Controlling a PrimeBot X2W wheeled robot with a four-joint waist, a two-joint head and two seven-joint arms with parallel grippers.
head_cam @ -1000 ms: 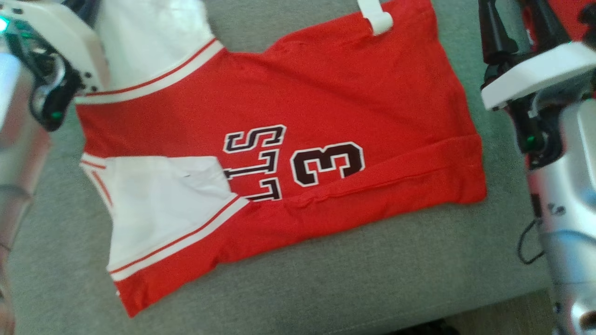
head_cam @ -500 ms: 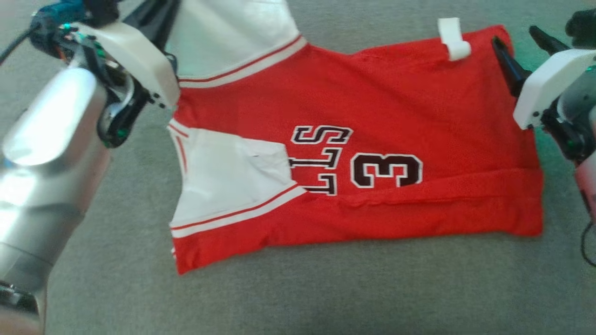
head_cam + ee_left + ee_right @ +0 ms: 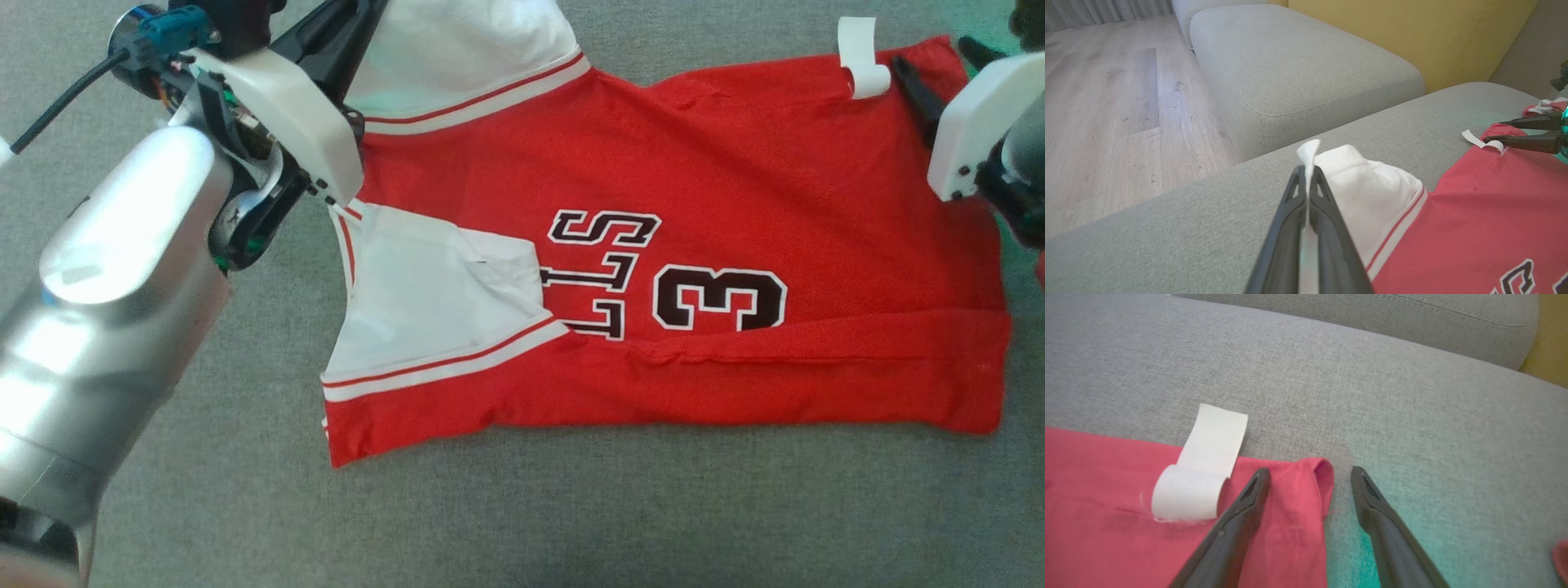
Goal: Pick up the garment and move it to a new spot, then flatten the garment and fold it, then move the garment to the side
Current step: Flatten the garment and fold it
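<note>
Left tool [image 3: 1306, 173] is pinched tight on the edge of the white sleeve [image 3: 1372, 192] at the far left of the red jersey [image 3: 735, 180], which lies spread on the grey sofa cushion [image 3: 571, 506] with its number facing up. Right tool [image 3: 1310, 473] is spread wide and holds nothing. It straddles the jersey's far right corner just beside the white label [image 3: 1208, 457], one finger over red cloth and the other over bare cushion.
</note>
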